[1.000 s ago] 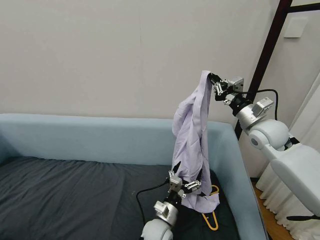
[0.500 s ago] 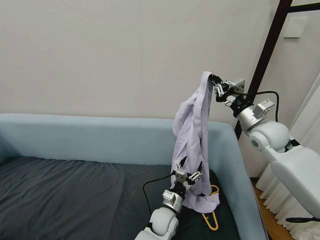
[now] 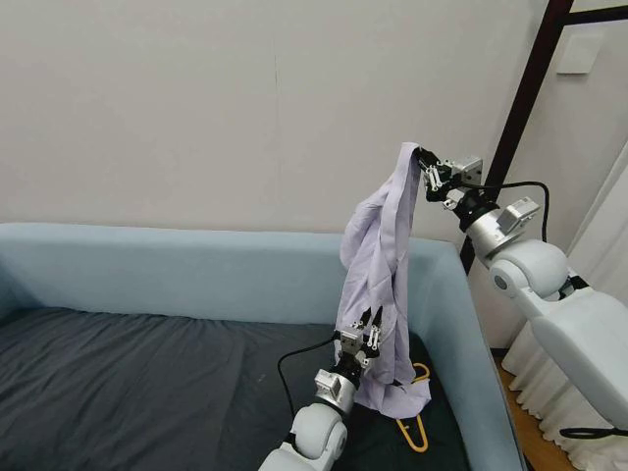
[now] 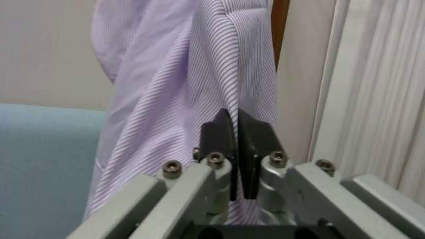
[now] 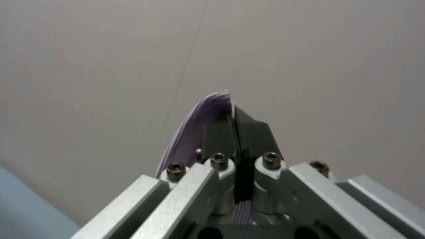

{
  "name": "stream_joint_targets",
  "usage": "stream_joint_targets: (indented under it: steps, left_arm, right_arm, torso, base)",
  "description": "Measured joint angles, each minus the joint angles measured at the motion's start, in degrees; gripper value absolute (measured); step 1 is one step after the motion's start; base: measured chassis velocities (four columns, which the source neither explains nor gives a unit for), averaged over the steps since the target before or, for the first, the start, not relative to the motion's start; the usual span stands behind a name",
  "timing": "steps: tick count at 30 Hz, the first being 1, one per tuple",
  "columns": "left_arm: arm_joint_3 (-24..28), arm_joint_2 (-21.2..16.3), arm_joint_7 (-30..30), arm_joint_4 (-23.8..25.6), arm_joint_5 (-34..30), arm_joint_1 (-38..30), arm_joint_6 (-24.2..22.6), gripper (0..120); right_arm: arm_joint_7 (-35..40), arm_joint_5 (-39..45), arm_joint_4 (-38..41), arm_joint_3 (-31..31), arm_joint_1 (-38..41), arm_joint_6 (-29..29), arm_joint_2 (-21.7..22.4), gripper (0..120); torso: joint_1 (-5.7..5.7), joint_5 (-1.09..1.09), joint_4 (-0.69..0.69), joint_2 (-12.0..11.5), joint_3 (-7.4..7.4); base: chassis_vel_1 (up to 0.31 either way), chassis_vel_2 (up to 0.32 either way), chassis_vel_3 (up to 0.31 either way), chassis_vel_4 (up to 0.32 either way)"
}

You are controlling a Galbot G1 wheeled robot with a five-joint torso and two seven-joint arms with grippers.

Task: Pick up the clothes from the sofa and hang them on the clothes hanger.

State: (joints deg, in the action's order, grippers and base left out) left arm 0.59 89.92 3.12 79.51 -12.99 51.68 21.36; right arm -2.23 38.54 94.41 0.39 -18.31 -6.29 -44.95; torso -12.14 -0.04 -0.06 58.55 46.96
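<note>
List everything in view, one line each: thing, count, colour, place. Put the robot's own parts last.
shirt: one, lavender with fine stripes, hanging above the sofa's right end, hem over the hanger
hanger: one, yellow, lying on the seat cushion under the shirt's hem
sofa: one, light blue, along the wall
seat cushion: one, dark grey, on the sofa
pole: one, dark brown, slanting at upper right
curtain: one, white, far right
wall plate: one, pale, top right
wall: off-white, behind the sofa
right gripper: shut on the shirt's top, raised
left gripper: shut on the shirt lower down, above the seat
</note>
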Motion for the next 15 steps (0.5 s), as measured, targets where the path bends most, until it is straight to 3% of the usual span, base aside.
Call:
stream_joint_targets:
  steps: [7,15]
  left_arm:
    - [-0.5,-2.8,1.4,2.9,-2.4,0.2,1.3,0]
    - [-3.6,-13.5,8.0,15.3,-13.8,-2.1,2.4,0]
  right_arm:
    - [0.4,0.1,-0.2,1.1,-0.7,0.0,0.5,0]
    - [1.0,3.2,0.9,3.6,-2.0,-0.1,4.4,0]
  torso:
    - [0.0,0.0,0.0,0.0,0.0]
    - [0.0,0.0,0.0,0.0,0.0]
  base:
    - [0.0,0.0,0.0,0.0]
    - [0.0,0.0,0.0,0.0]
